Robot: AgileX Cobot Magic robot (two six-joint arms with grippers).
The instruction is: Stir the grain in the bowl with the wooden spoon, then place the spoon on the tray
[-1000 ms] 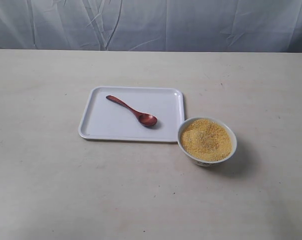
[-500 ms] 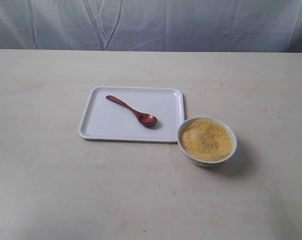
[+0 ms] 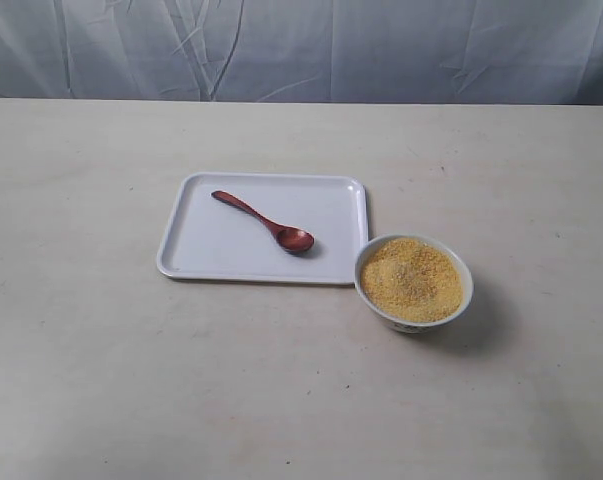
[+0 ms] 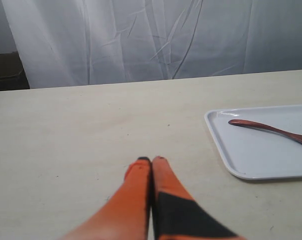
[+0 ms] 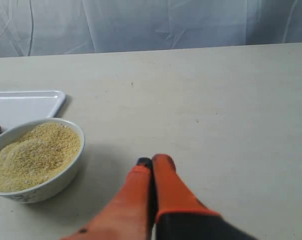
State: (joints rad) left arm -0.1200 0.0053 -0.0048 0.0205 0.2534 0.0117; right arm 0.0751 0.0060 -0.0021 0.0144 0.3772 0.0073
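Observation:
The dark reddish-brown wooden spoon (image 3: 266, 222) lies on the white tray (image 3: 196, 250), head toward the bowl. The small white bowl (image 3: 413, 283) stands just off the tray's near right corner, full of golden grain (image 3: 411, 277). No gripper shows in the exterior view. In the left wrist view my left gripper (image 4: 151, 160) is shut and empty over bare table, apart from the tray (image 4: 231, 155) and spoon (image 4: 271, 131). My right gripper (image 5: 154, 160) is shut and empty, a short way from the bowl (image 5: 45, 185) and its grain (image 5: 33, 152).
A wrinkled pale curtain (image 3: 301, 50) hangs behind the table's far edge. The table (image 3: 101, 380) is a plain beige surface. A tray corner (image 5: 35, 102) shows beyond the bowl in the right wrist view.

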